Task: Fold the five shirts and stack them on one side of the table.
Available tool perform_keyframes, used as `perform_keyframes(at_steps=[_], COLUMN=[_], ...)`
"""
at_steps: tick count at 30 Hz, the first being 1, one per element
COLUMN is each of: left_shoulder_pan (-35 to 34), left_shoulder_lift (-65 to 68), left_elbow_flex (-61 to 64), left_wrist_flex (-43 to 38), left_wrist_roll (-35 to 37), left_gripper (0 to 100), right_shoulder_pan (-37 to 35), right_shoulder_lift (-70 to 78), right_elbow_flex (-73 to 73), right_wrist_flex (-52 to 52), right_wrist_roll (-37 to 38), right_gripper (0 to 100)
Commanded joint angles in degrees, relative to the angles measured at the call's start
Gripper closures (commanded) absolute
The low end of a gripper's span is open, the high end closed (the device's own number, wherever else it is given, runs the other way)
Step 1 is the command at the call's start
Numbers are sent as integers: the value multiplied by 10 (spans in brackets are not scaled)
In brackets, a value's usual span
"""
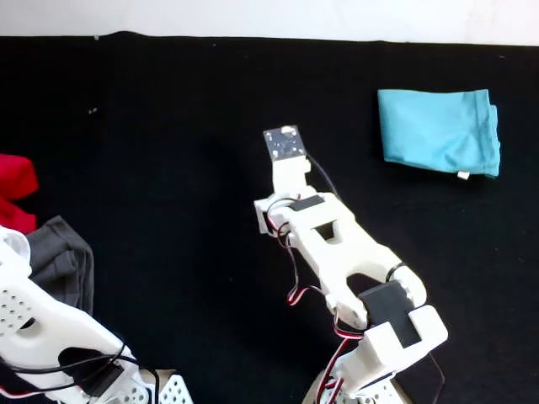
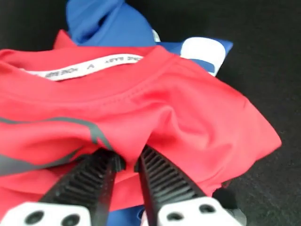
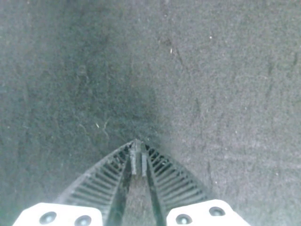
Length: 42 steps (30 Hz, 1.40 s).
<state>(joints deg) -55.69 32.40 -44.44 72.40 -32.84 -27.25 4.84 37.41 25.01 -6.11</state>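
In the left wrist view a crumpled red shirt [image 2: 155,108] with a white neck tape lies on a blue shirt [image 2: 101,21]. My left gripper [image 2: 129,162] is shut on a fold of the red cloth. The high view shows the red shirt [image 1: 15,189] at the table's left edge, a dark grey shirt [image 1: 66,261] just in front of it, and the left arm [image 1: 42,328] over them. A folded teal shirt [image 1: 438,130] lies at the far right. My right gripper [image 3: 137,153] rests shut on bare black table, holding nothing. The right arm [image 1: 337,244] stands mid-table.
The black cloth-covered table [image 1: 168,126] stretches wide between the shirt heap on the left and the teal shirt on the right. A white wall strip runs along the far edge. Red and black cables hang from the right arm.
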Motion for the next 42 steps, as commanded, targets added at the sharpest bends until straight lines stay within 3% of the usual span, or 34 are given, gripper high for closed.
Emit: perform_keyframes(at_steps=[1, 8, 17, 23, 32, 42], left_shoulder_pan=[45, 208, 473, 583, 610, 448], left_shoulder_lift=[-35, -140, -211, -208, -163, -28], left_elbow_flex=[-9, -80, -158, -167, -101, -32], left_wrist_flex=[2, 61, 60, 60, 64, 64], left_wrist_roll=[11, 106, 105, 105, 105, 105], left_gripper=[992, 992, 992, 992, 990, 989], right_shoulder_pan=[-5, -5, -5, -5, -5, -5], right_shoulder_lift=[-2, -2, -2, -2, -2, -2], right_elbow_flex=[-2, -2, -2, -2, -2, -2], right_wrist_flex=[-16, -18, -18, -18, -18, -19], right_wrist_roll=[-3, -5, -6, -6, -6, -6], right_gripper=[991, 991, 991, 991, 991, 991])
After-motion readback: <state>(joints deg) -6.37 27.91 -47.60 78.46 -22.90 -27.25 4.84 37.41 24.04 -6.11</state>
